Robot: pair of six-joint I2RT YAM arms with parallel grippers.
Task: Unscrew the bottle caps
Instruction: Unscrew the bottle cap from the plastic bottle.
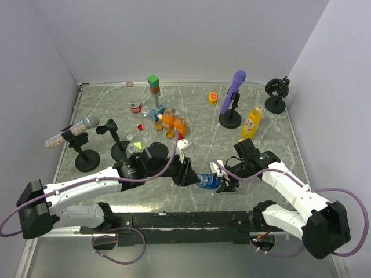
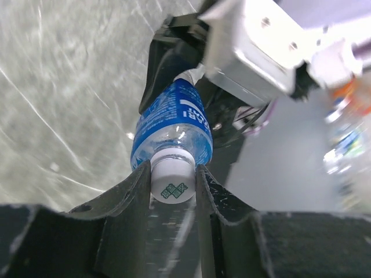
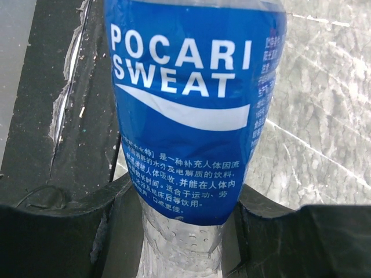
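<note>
Nearest, above the front strip of the bench (image 1: 197,104), the blue-labelled bottle (image 3: 191,87) is held tilted between the two arms, cap end higher, clear of the surface. The left end effector (image 2: 173,169) is closed narrowly on its white cap (image 2: 171,180), one finger on each side; the right end effector (image 3: 184,200) is clamped around the clear lower body, just below the label.

The likely trouble is slip: the cap is small and smooth, so the fingers may turn around it without moving it. The thin bottle wall may also twist or rotate inside the right grip, which would waste the turn. If the cap comes free suddenly, it could drop and roll away.

The left arm reaches low and forward with its wrist pointing right; the right arm is bent at the elbow, its wrist pointing left to meet it, so the two are roughly in line.

Farther back, the other bottles (image 1: 168,119) stand clustered at mid-bench, with the yellow juice bottle (image 1: 252,121) to the right beside the purple microphone (image 1: 233,92); I cannot tell which of them have their caps on.
</note>
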